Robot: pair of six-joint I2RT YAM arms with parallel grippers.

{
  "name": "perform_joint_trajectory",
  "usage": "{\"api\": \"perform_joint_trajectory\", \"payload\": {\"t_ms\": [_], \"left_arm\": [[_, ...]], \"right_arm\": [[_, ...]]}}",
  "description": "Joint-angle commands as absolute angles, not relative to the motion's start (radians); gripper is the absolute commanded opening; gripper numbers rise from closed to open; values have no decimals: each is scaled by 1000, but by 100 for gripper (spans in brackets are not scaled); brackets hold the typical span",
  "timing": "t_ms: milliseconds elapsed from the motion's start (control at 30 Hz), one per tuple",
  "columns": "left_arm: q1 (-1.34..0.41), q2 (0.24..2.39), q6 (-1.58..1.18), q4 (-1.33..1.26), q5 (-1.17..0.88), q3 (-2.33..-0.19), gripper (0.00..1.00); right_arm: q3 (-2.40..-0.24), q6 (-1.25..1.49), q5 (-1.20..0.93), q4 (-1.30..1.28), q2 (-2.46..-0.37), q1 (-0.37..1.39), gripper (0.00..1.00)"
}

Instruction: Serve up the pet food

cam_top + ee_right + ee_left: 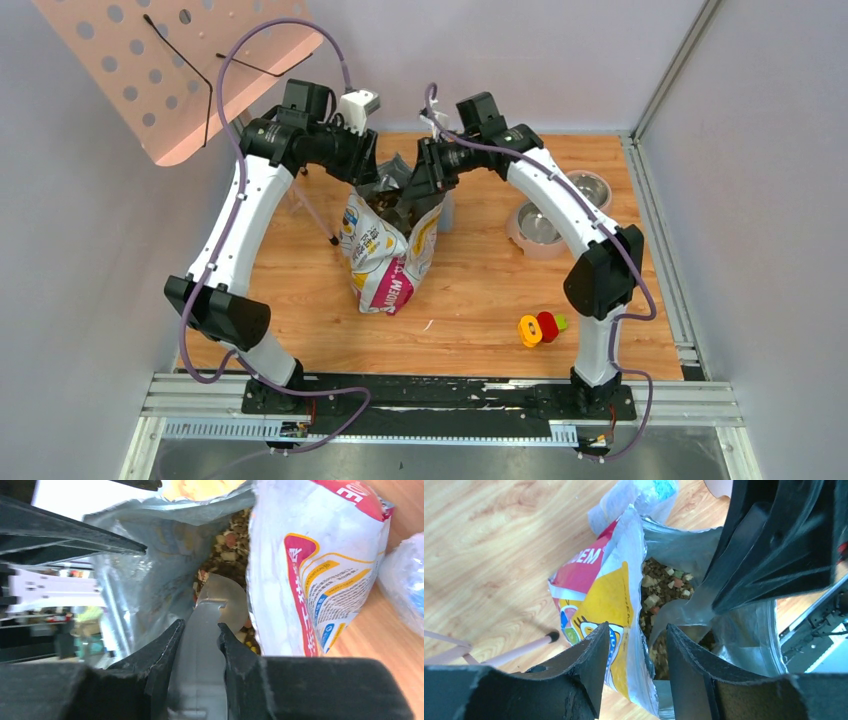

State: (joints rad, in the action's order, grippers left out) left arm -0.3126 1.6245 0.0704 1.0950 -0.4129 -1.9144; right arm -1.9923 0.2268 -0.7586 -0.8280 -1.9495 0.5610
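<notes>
The printed bag stands open in the middle of the table. The pet food, mixed brown kibble, fills its inside and also shows in the right wrist view and from above. My left gripper is at the bag's left rim, jaws apart, one finger outside and one inside the wall. My right gripper reaches into the mouth from the right and is shut on the handle of a grey scoop, whose bowl lies in the kibble.
The pink stand with two steel bowls sits at the right back. A red, yellow and green toy lies near the front right. A clear plastic packet is behind the bag. A pink perforated board leans at the back left.
</notes>
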Motion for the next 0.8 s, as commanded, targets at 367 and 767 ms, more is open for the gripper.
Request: {"api": "perform_joint_trajectory", "payload": {"t_ms": [367,767], "left_arm": [[-330,1583,374,1105,-184,-2004,58],[-348,1604,415,1151,-251,-2074,60]], "right_arm": [[-1944,740,-1313,-523,-1979,231,0],[-1959,617,-1133,-460,-1915,205,0]]}}
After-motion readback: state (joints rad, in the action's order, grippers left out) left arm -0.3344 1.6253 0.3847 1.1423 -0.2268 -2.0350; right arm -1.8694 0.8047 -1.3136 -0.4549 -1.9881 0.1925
